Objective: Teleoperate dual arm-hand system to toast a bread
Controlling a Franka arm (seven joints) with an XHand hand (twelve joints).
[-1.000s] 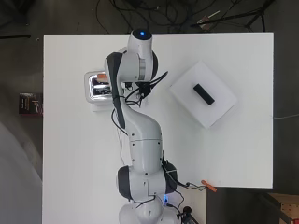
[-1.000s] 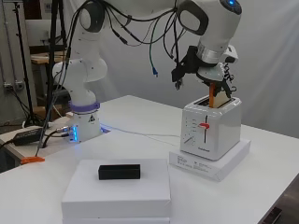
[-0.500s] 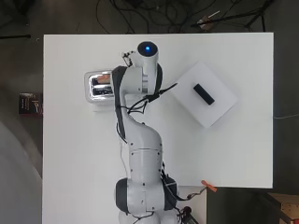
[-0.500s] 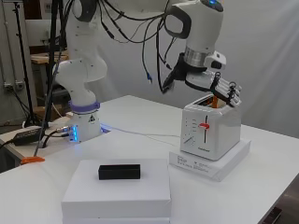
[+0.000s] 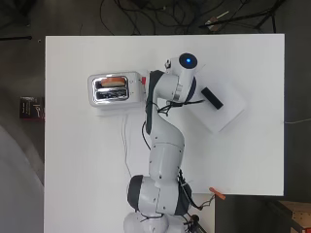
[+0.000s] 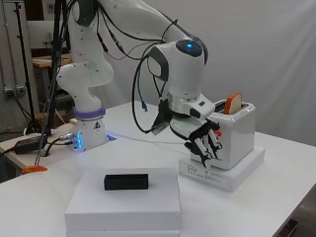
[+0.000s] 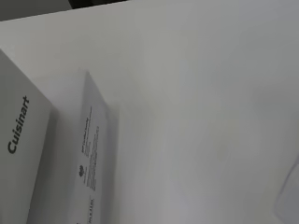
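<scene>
White table (image 5: 87,160) carried everything; the white arm (image 5: 163,145) reached up from its base at the table's near edge and bent over toward the toaster. Two flat white boxes sat on the table: one (image 6: 123,200) lay apart from the toaster with a small black block (image 6: 126,181) on its top, and the other (image 6: 224,173) served as a plinth under the toaster. White toaster (image 6: 237,140) stood upright on that plinth; in the overhead view its chrome top (image 5: 111,89) showed two slots. Bread slice (image 6: 233,103) stood on edge in one slot, the slot farther from the arm's base, its brown crust sticking up above the toaster's top. Hand (image 6: 202,143) hung at the toaster's front face, low down, pointing down and toward the plinth; fingers (image 6: 210,148) were bent and bunched together, closed on nothing that could be seen; contact with the toaster's face could not be judged. Wrist view showed only the toaster's white side (image 7: 18,154), the plinth's printed edge (image 7: 91,154) and bare table. Small orange object (image 5: 217,193) lay at the table's edge near the base.
</scene>
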